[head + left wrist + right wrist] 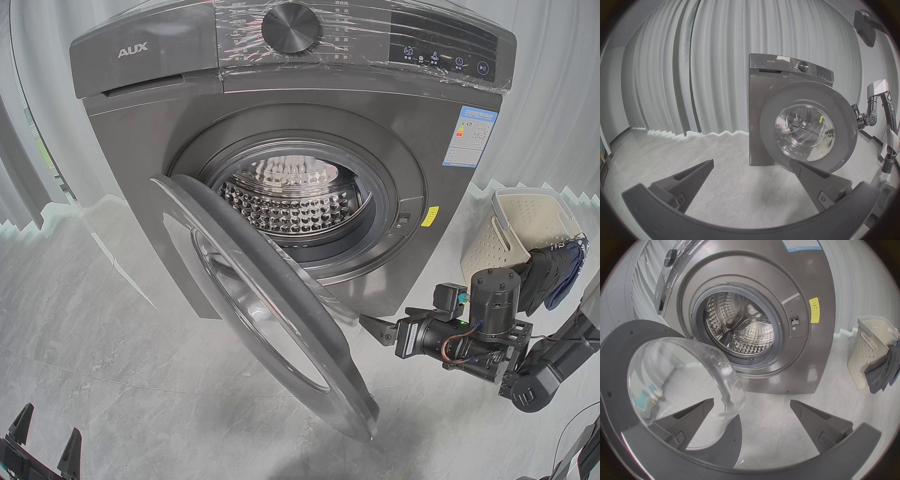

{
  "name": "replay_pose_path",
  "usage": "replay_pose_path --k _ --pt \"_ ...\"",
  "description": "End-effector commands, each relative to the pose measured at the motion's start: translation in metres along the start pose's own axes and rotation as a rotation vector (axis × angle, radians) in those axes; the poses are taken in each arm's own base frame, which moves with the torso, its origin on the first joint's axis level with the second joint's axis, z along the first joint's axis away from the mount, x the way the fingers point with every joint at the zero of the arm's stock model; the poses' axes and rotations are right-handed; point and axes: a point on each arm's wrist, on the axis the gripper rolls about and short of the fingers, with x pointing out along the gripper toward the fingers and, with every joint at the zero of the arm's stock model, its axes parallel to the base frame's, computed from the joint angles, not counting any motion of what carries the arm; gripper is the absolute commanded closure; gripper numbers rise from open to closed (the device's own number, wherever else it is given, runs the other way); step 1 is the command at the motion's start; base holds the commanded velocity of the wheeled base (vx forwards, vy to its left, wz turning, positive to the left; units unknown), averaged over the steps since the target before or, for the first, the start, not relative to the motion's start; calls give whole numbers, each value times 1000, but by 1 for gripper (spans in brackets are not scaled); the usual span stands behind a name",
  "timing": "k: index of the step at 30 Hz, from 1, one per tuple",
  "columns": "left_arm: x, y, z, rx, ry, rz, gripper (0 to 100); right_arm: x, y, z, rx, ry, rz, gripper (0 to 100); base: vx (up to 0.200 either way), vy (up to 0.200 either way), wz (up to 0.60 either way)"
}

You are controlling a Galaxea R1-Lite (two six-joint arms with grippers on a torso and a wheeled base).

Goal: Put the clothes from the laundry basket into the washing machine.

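Note:
The grey washing machine [150, 119] stands with its round door [250, 294] swung wide open, and its steel drum [281, 200] holds no clothes. At the right a white perforated laundry basket [525, 225] has dark clothes [553, 272] draped over its rim. My right gripper [375, 329] hovers low before the machine's lower right front, by the door's free edge, open and holding nothing [751, 408]. The basket [872, 346] and clothes [881, 371] lie off to its side. My left gripper [47, 434] is low at the near left, open and holding nothing [751, 168].
Pale marble-look floor [125, 350] spreads around the machine, with grey curtains [693, 78] behind. The open door juts far out over the floor between the two arms. The basket stands close to the machine's right side.

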Motion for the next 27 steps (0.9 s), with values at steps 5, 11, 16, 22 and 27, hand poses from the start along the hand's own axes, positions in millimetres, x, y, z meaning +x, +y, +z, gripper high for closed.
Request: replay_pose_path --k 5,11,16,22,27 --pt "0 0 -5 -1 -1 -1 0 4 18 -31 -35 80 73 0 0 0 0" --pt "0 0 -5 -1 -2 -1 0 1 19 -32 -40 71 75 0 0 0 0" --pt "0 0 -5 -1 -2 -1 0 6 19 -26 -33 45 74 0 0 0 0" --pt "0 0 -5 1 -2 -1 0 21 35 -19 -32 -11 139 0 -133 0 0" --pt "0 0 -5 1 -1 -1 0 36 39 -20 -40 -19 156 0 -200 0 0"
